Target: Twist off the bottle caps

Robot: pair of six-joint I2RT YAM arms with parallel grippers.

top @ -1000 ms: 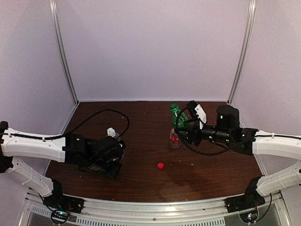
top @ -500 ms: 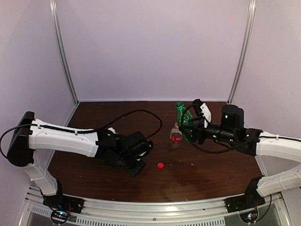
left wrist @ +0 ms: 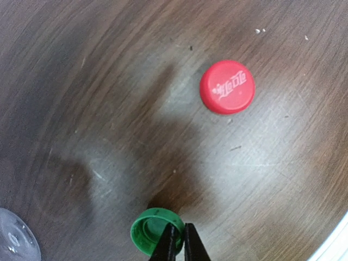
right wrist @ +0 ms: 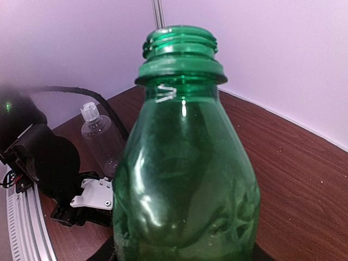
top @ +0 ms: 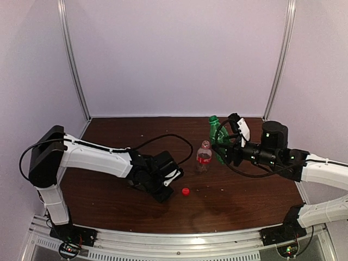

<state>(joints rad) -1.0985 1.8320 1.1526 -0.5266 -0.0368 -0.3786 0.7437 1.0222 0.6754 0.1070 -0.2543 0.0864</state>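
Top view: left hand (top: 167, 190) had swung in from the far left of the desk (top: 136, 130), ending just beside the red cap (top: 186, 191); right hand (top: 227, 148) clamped the green bottle (top: 216, 132), carried slightly rightward.
Left wrist view: fingers pressed together, pinching the green cap (left wrist: 154, 232) by its rim; probably about to set it down.
Right wrist view: bottle threads bare; two caps off, a third judged outstanding.

Brown table (top: 244, 201) carries red cap (left wrist: 227, 87) and labelled bottle (top: 203, 156).
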